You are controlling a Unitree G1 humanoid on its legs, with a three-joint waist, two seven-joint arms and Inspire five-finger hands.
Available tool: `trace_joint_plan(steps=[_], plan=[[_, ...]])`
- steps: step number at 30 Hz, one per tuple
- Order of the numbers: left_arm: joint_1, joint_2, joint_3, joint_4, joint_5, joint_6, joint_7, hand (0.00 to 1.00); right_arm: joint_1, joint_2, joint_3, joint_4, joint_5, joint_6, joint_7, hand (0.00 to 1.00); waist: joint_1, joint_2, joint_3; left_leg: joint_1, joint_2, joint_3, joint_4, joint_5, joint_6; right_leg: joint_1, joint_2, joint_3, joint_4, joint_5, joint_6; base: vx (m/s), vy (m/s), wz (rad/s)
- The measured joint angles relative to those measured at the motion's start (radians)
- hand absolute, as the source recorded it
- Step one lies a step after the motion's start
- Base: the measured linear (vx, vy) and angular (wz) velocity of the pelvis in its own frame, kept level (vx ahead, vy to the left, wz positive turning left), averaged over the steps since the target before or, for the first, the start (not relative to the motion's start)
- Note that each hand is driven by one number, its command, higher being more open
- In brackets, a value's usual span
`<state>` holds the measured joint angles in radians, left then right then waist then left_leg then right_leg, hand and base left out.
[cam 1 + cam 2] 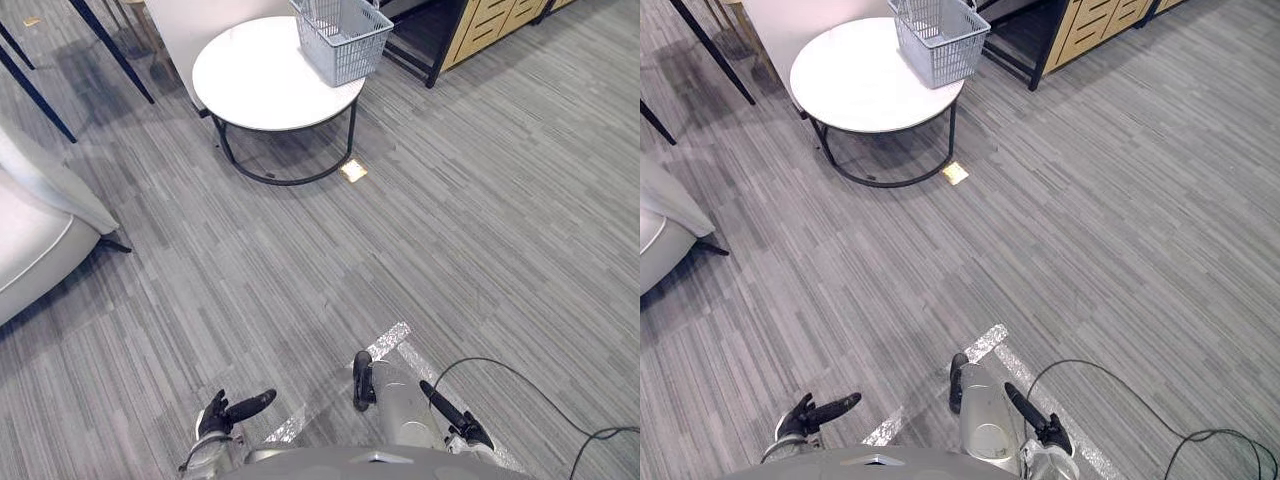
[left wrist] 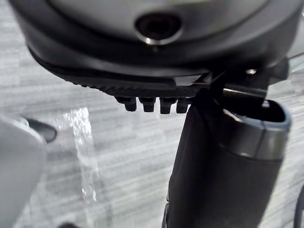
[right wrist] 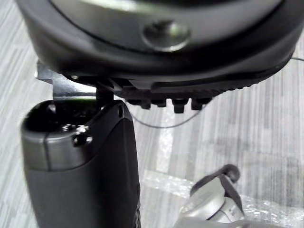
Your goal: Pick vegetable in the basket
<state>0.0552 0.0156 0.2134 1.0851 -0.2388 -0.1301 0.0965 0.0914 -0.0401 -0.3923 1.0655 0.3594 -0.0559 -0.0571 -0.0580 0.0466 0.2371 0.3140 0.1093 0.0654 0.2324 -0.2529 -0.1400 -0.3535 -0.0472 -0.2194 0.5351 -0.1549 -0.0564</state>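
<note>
The task has barely begun. The grey mesh basket (image 1: 350, 55) stands upright at the far edge of the round white counter (image 1: 255, 85), and both lie well apart from the robot across a wide stretch of grey carpet floor (image 1: 450, 230). The basket's walls hide most of its inside from this angle, so I cannot tell whether a vegetable already lies in it; none can be made out on the bare counter top beside it.

The left robot hand (image 1: 215, 418) hangs low at the near edge of the head views with its fingers relaxed and nothing in them. The right robot hand (image 1: 452, 412) hangs low on the other side, fingers stretched out straight, also empty. Each wrist view looks past its own hand at carpet and a strip of shiny tape (image 1: 400, 340) on the floor.

By this reading, everything is left to do: close the distance to the counter, find the vegetable, grasp it, and deal with it at the basket. A small yellowish tag (image 1: 353, 170) lies on the carpet by the counter's frame.
</note>
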Motion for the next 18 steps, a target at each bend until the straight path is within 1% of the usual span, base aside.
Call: trace_joint_plan(steps=[1, 2, 3, 4, 5, 6, 7, 8, 9, 11, 12, 13, 14, 15, 16, 17, 18], plan=[[-0.005, -0.003, 0.001, -0.004, 0.000, 0.001, -0.019, 1.00, 0.001, -0.002, -0.005, 0.000, 0.000, 0.001, -0.001, 1.00, -0.002, 0.001, 0.000, -0.050, 0.021, 0.000, 0.142, 0.030, -0.005, 0.050, 0.017, -0.009, -0.041, -0.009, -0.005, 0.39, -0.270, 0.09], [-0.006, 0.001, 0.015, -0.009, -0.004, 0.001, -0.023, 1.00, 0.005, -0.001, -0.004, -0.001, -0.001, 0.000, -0.001, 1.00, -0.002, -0.004, 0.000, -0.129, 0.040, 0.002, 0.328, 0.107, -0.008, 0.105, 0.031, -0.011, -0.088, -0.014, -0.009, 0.36, -0.262, 0.02], [-0.005, 0.000, 0.033, -0.012, -0.006, 0.001, -0.022, 1.00, 0.009, 0.002, -0.001, -0.002, -0.001, 0.000, -0.001, 1.00, -0.001, -0.005, 0.000, -0.166, 0.050, 0.008, 0.420, 0.166, -0.014, 0.135, 0.038, -0.010, -0.113, -0.015, -0.011, 0.27, -0.191, -0.10], [0.003, -0.002, 0.051, -0.015, -0.033, 0.001, -0.021, 1.00, 0.013, 0.001, 0.001, -0.004, -0.001, -0.001, -0.002, 1.00, 0.003, -0.005, 0.001, -0.233, 0.094, 0.032, 0.596, 0.205, -0.008, 0.194, 0.054, -0.003, -0.157, -0.017, -0.016, 0.21, -0.138, -0.15], [0.007, -0.002, 0.063, -0.015, -0.037, 0.002, -0.022, 1.00, 0.013, 0.001, 0.000, -0.004, -0.001, 0.000, -0.002, 1.00, 0.002, -0.006, 0.001, -0.261, 0.113, 0.054, 0.662, 0.189, -0.001, 0.220, 0.062, 0.003, -0.173, -0.020, -0.020, 0.28, -0.150, -0.25], [0.017, -0.004, 0.088, -0.019, -0.051, 0.001, -0.023, 1.00, 0.013, 0.001, -0.001, -0.002, -0.001, -0.001, -0.003, 1.00, 0.002, -0.011, 0.004, -0.313, 0.145, 0.095, 0.747, 0.150, 0.013, 0.274, 0.073, 0.014, -0.206, -0.024, -0.027, 0.28, -0.107, -0.27], [0.017, -0.004, 0.114, -0.023, -0.070, 0.002, -0.022, 1.00, 0.009, 0.004, -0.004, 0.001, 0.000, -0.001, -0.005, 1.00, 0.006, -0.018, 0.008, -0.345, 0.163, 0.142, 0.764, 0.107, 0.031, 0.327, 0.074, 0.033, -0.237, -0.025, -0.029, 0.28, -0.086, -0.32], [0.017, -0.004, 0.126, -0.026, -0.072, 0.001, -0.021, 1.00, 0.009, 0.007, -0.011, 0.002, 0.000, 0.000, -0.007, 1.00, 0.012, -0.022, 0.011, -0.352, 0.167, 0.167, 0.752, 0.086, 0.032, 0.355, 0.071, 0.044, -0.252, -0.025, -0.028, 0.26, -0.041, -0.44], [0.019, -0.008, 0.156, -0.032, -0.075, 0.000, -0.022, 1.00, 0.008, 0.011, -0.018, 0.006, 0.000, 0.000, -0.009, 1.00, 0.032, -0.035, 0.016, -0.383, 0.166, 0.206, 0.696, 0.047, 0.030, 0.412, 0.061, 0.067, -0.287, -0.022, -0.024, 0.25, 0.004, -0.40], [0.019, -0.012, 0.162, -0.041, -0.077, -0.002, -0.026, 1.00, 0.003, 0.015, -0.031, 0.014, -0.001, -0.001, -0.009, 1.00, 0.038, -0.039, 0.015, -0.417, 0.152, 0.227, 0.590, 0.024, 0.026, 0.459, 0.043, 0.079, -0.316, -0.022, -0.023, 0.24, 0.057, -0.26], [0.019, -0.014, 0.165, -0.048, -0.077, -0.003, -0.031, 1.00, -0.002, 0.017, -0.033, 0.019, -0.002, 0.000, -0.009, 1.00, 0.042, -0.042, 0.015, -0.441, 0.126, 0.227, 0.463, 0.023, 0.024, 0.484, 0.024, 0.088, -0.336, -0.022, -0.018, 0.21, 0.128, -0.19], [0.018, -0.016, 0.165, -0.053, -0.077, -0.004, -0.033, 1.00, -0.002, 0.019, -0.037, 0.021, -0.003, 0.000, -0.008, 1.00, 0.046, -0.049, 0.012, -0.453, 0.087, 0.216, 0.310, 0.034, 0.028, 0.498, 0.000, 0.094, -0.354, -0.028, 0.008, 0.23, 0.183, -0.17], [0.018, -0.017, 0.165, -0.054, -0.077, -0.004, -0.033, 1.00, 0.001, 0.019, -0.037, 0.022, -0.003, 0.000, -0.008, 1.00, 0.047, -0.052, 0.010, -0.458, 0.067, 0.206, 0.232, 0.046, 0.030, 0.505, -0.012, 0.096, -0.363, -0.035, 0.020, 0.18, 0.171, -0.07], [0.018, -0.017, 0.164, -0.053, -0.077, -0.004, -0.031, 1.00, 0.008, 0.019, -0.036, 0.023, -0.005, 0.001, -0.008, 1.00, 0.048, -0.052, 0.006, -0.462, 0.033, 0.177, 0.094, 0.088, 0.034, 0.521, -0.031, 0.097, -0.365, -0.051, 0.046, 0.27, 0.264, 0.01], [0.019, -0.019, 0.163, -0.050, -0.077, -0.004, -0.031, 1.00, 0.014, 0.017, -0.035, 0.024, -0.021, 0.001, -0.008, 1.00, 0.050, -0.046, 0.003, -0.462, 0.014, 0.146, -0.015, 0.141, 0.034, 0.535, -0.039, 0.100, -0.365, -0.067, 0.070, 0.26, 0.259, -0.03], [0.019, -0.019, 0.164, -0.048, -0.078, -0.003, -0.032, 1.00, 0.016, 0.015, -0.033, 0.029, -0.037, 0.002, -0.008, 1.00, 0.055, -0.046, 0.002, -0.458, 0.009, 0.138, -0.028, 0.199, 0.037, 0.541, -0.042, 0.108, -0.363, -0.076, 0.083, 0.29, 0.289, -0.16], [0.019, -0.018, 0.167, -0.044, -0.080, -0.003, -0.030, 1.00, 0.015, 0.007, -0.029, 0.034, -0.042, 0.002, -0.009, 1.00, 0.060, -0.049, -0.002, -0.442, -0.002, 0.139, -0.049, 0.283, 0.066, 0.550, -0.049, 0.123, -0.362, -0.086, 0.100, 0.31, 0.275, -0.27]])
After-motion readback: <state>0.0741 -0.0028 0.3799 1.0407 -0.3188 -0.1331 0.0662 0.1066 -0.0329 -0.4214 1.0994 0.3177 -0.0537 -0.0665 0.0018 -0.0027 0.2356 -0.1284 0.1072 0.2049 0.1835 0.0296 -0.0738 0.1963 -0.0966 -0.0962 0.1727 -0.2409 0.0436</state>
